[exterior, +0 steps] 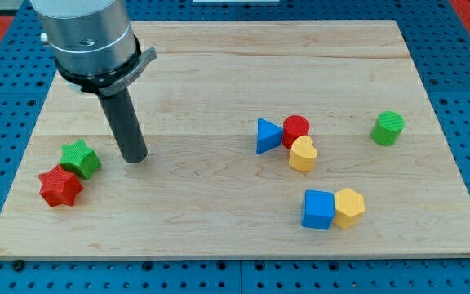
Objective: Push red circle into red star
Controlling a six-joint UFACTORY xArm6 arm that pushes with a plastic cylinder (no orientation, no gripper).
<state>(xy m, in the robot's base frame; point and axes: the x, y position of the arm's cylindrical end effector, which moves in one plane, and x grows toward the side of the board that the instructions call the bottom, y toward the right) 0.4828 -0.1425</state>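
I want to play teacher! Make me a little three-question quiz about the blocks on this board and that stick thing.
1. True or false: my tip touches the red circle.
2. Which block touches the red star? A) green star B) blue cube C) green cylinder
3. Fill in: the red circle sits between the blue triangle and the yellow ____.

Key:
1. False. My tip stands far off toward the view's left, just right of the green star.
2. A. The green star leans against the red star's upper right.
3. Heart. It sits just below the red circle, toward the view's right.
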